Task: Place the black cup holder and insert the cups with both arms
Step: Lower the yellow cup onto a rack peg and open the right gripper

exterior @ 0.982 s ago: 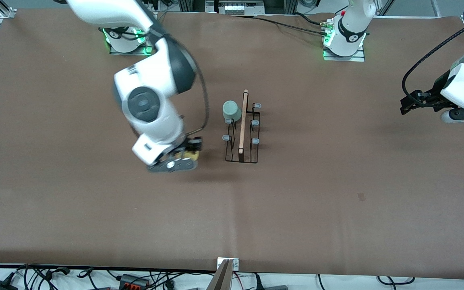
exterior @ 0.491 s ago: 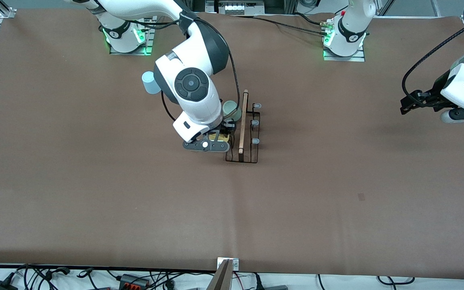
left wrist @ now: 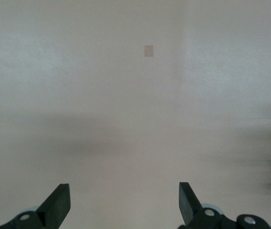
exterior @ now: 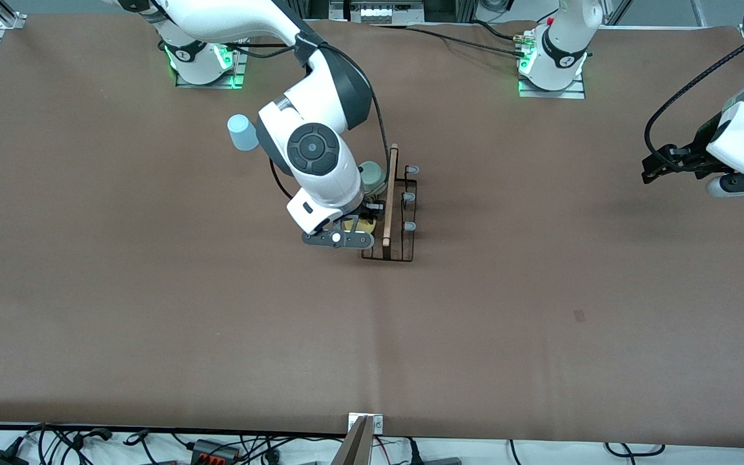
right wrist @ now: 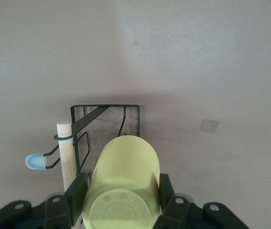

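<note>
Carrying a yellow cup (right wrist: 121,183), the right end effector (exterior: 352,227) is clamping it bottom-up so its mouth can drop over a prong. It is hovering over the black rack (exterior: 390,213), which is standing mid-counter (exterior: 152,323). A mint cup (exterior: 372,174) is already hanging at the rack's 11 o'clock corner; a blue cup (exterior: 241,132) is waiting at 10 o'clock from the rack. The left end effector (left wrist: 123,202) is idling wide open and empty over bare counter at the rack's 3 o'clock.

right hand (exterior: 354,227) | carried yellow cup (right wrist: 121,183) from bare bench to black cup holder (exterior: 390,213), now at its nearest prong | light blue cup (exterior: 241,132) uncovered
</note>
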`<state>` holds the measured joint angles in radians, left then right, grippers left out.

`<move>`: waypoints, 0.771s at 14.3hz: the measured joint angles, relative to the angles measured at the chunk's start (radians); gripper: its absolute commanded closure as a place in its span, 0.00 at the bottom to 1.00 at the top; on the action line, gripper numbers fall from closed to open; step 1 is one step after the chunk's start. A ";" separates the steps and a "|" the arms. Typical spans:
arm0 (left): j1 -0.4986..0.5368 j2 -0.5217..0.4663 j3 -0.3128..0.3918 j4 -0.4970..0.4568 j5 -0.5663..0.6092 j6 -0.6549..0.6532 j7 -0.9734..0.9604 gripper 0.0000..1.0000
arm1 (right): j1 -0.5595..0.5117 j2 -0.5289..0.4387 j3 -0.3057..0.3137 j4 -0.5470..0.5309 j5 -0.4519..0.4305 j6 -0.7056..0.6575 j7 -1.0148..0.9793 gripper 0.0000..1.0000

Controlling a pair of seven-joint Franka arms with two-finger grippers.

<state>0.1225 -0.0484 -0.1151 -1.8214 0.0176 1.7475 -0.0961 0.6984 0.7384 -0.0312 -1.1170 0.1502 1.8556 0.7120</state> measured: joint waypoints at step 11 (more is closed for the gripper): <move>0.000 0.000 0.000 0.000 0.000 0.000 0.000 0.00 | 0.002 0.046 -0.001 -0.001 0.000 0.051 0.000 0.77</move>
<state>0.1225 -0.0484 -0.1151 -1.8215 0.0176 1.7475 -0.0961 0.7007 0.7842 -0.0318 -1.1179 0.1503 1.9071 0.7123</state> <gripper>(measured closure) 0.000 0.348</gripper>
